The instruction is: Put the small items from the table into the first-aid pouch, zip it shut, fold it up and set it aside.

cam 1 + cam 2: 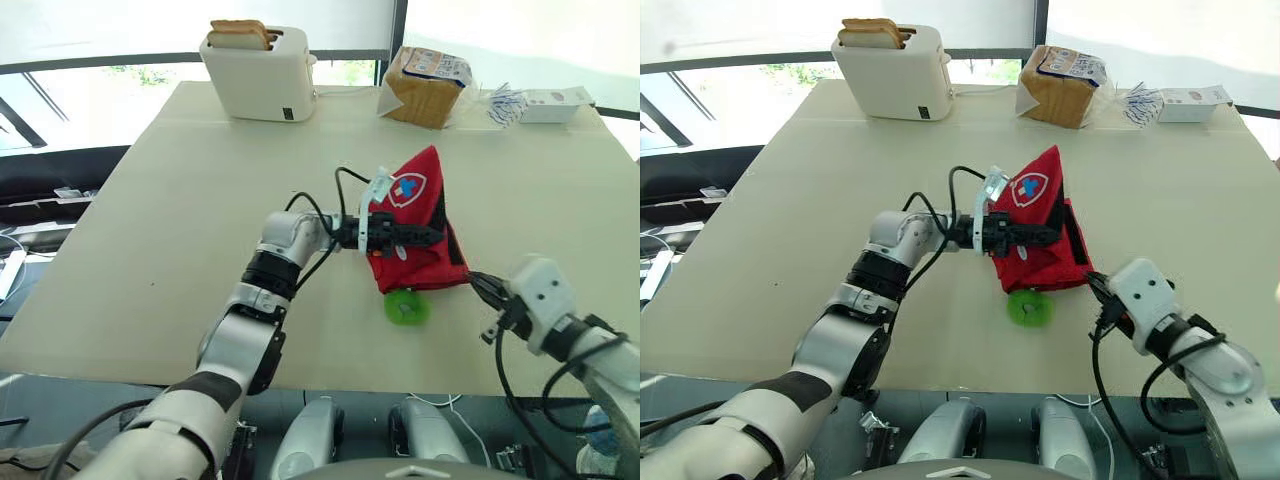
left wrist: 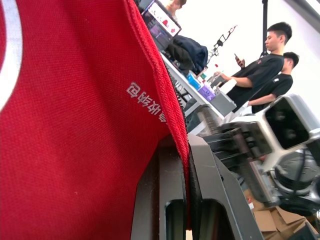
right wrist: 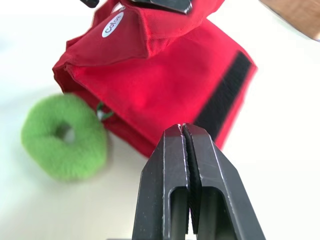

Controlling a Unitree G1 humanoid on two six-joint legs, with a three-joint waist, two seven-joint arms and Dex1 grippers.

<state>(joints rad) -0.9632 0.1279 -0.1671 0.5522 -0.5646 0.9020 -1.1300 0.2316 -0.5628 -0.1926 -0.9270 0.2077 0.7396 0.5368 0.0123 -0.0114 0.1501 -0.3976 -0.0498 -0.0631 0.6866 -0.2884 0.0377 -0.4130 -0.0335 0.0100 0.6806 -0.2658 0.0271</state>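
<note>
The red first-aid pouch [image 1: 415, 225] stands tented near the table's middle, a white-outlined shield badge with a blue cross on its upper flap and a black strip [image 3: 222, 95] on its lower panel. My left gripper [image 1: 428, 235] is shut on the pouch's fabric edge [image 2: 170, 125] and holds that flap up. A fluffy green ring [image 1: 407, 307] lies on the table against the pouch's near corner, tied to it by a short green cord. My right gripper [image 1: 482, 287] is shut and empty, hovering just right of the pouch's near right corner.
At the table's far side stand a white toaster [image 1: 262, 72] with toast in it, a bagged loaf of bread [image 1: 426, 86] and a white box [image 1: 553, 104] with blue-and-white packets beside it. People stand in the background of the left wrist view.
</note>
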